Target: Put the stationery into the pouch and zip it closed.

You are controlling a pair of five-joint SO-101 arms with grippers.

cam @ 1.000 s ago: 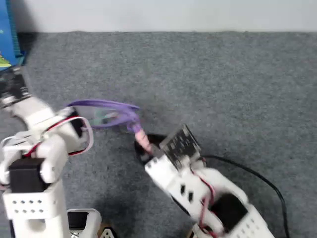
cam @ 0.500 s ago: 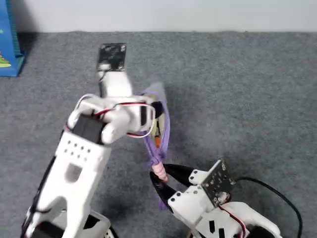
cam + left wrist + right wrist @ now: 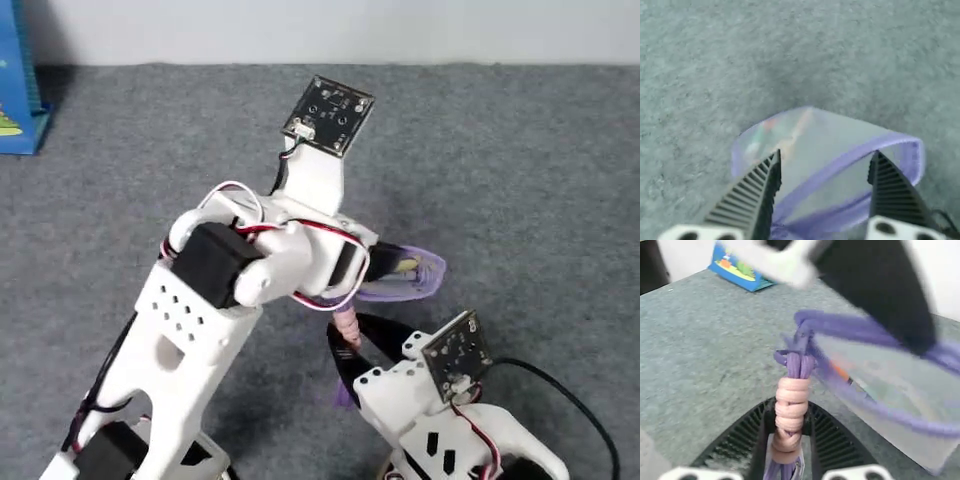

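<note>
A translucent pouch with purple trim is held well above the grey carpet at centre. Coloured stationery shows through its wall. My left gripper reaches in from the lower left and is open around the pouch's rim; in the left wrist view its jaws straddle the purple edge of the pouch. Right in front of it, my right gripper is shut on the pink knotted zip pull. From the pull a purple cord runs up to the pouch.
A blue box stands at the far left against the white wall. A black cable loops over the carpet at the lower right. The right arm's base sits at the front edge.
My left arm has swung from the far left to the centre, taking the pouch round with it. The right gripper has drawn back toward the front, still holding the pink pull.
</note>
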